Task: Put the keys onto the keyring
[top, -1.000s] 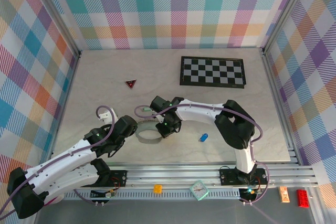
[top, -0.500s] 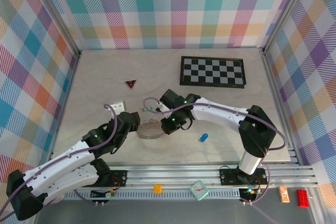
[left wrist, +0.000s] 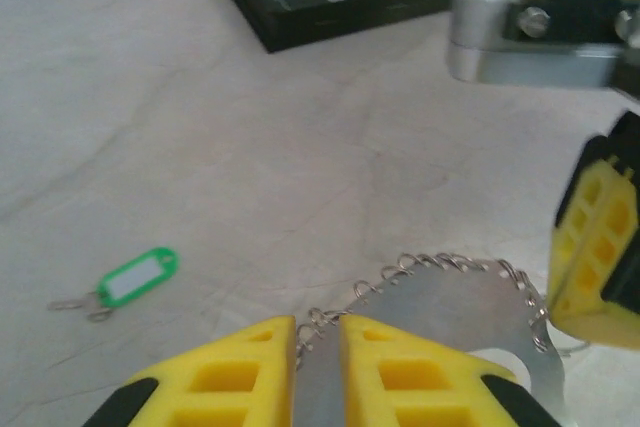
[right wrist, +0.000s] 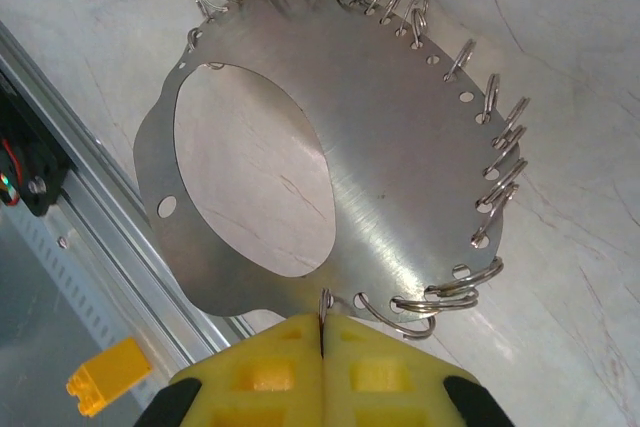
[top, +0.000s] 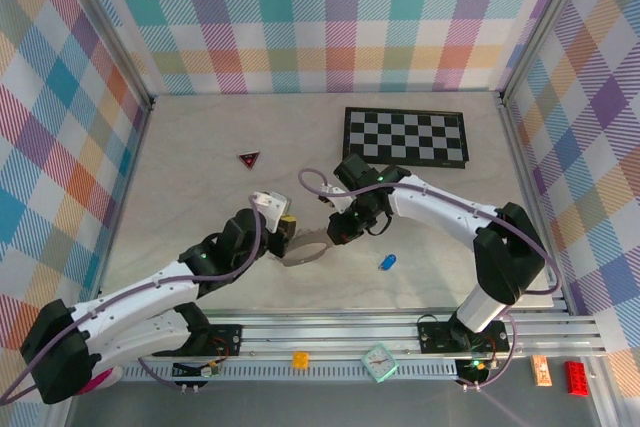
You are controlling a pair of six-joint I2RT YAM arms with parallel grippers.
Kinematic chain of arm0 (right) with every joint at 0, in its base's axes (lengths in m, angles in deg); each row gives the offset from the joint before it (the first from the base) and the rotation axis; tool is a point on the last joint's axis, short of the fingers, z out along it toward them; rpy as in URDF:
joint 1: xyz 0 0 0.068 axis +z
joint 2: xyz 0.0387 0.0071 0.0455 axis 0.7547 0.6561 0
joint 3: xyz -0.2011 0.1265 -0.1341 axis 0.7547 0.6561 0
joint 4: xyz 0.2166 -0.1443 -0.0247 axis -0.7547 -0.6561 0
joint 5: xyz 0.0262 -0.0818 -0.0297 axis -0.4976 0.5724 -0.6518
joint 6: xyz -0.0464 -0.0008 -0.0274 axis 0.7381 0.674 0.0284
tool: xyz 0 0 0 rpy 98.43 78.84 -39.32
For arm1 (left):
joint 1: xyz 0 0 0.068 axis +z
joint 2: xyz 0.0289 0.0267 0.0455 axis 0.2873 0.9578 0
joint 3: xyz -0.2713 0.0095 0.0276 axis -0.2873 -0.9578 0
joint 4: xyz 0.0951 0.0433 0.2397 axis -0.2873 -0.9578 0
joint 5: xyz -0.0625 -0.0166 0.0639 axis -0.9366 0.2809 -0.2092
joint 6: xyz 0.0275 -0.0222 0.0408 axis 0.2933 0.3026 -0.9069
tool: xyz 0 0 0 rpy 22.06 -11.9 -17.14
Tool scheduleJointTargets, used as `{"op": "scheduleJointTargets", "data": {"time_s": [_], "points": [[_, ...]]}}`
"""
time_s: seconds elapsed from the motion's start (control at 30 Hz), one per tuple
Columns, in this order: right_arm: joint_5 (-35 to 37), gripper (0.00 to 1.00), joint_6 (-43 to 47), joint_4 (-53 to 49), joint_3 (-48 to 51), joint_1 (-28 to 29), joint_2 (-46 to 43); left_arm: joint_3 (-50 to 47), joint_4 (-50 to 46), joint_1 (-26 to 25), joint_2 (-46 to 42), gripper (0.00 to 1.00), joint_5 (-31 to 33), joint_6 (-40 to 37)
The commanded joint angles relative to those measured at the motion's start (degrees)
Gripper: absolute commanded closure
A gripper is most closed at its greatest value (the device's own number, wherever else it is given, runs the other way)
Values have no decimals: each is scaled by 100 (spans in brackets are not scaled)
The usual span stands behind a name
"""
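The keyring (top: pixel 308 252) is a flat grey metal plate with a big hole and several small wire rings along its edge. It sits between my two grippers, tilted over the table. My left gripper (left wrist: pixel 318 327) is slightly open near the plate's edge (left wrist: pixel 460 307), with the metal showing beyond its yellow fingers. My right gripper (right wrist: pixel 323 322) is shut on one small wire ring at the plate's rim (right wrist: pixel 400 177). A blue-headed key (top: pixel 387 262) lies on the table to the right of the ring. A green-headed key (left wrist: pixel 135 280) with a small wire loop lies on the table apart from both grippers.
A checkerboard (top: pixel 405 137) lies at the back right. A dark red triangle (top: pixel 248 159) sits to the left of centre. Along the near edge runs the metal rail (top: pixel 400 332), with a yellow brick (top: pixel 300 358) and a small mint clock (top: pixel 379 362) in front of it.
Both grippers moved right and slightly farther from the bases, the right one carrying the keyring with it. My left gripper came up to the plate and partly closed near its edge. My right gripper stayed shut.
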Motion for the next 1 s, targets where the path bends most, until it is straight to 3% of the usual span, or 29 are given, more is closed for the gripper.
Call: {"op": "scheduleJointTargets", "data": {"time_s": [0.0,0.2,0.53,0.7,0.97], "points": [[-109,100,501,-548,-253,-37,-151,-396,1260,59,116,83,-1049,-1052],[-67,100,809,-670,-429,-46,-176,-650,1808,357,481,83,-2254,-1532],[63,100,1856,-449,-476,-46,-545,-658,3182,1212,1502,86,-4407,-1230],[43,100,2197,-436,-604,-46,-594,-474,3421,1346,2047,88,-5065,-1529],[36,100,2482,-427,-619,-44,-569,-365,4053,1564,2482,88,-5921,-1371]]}}
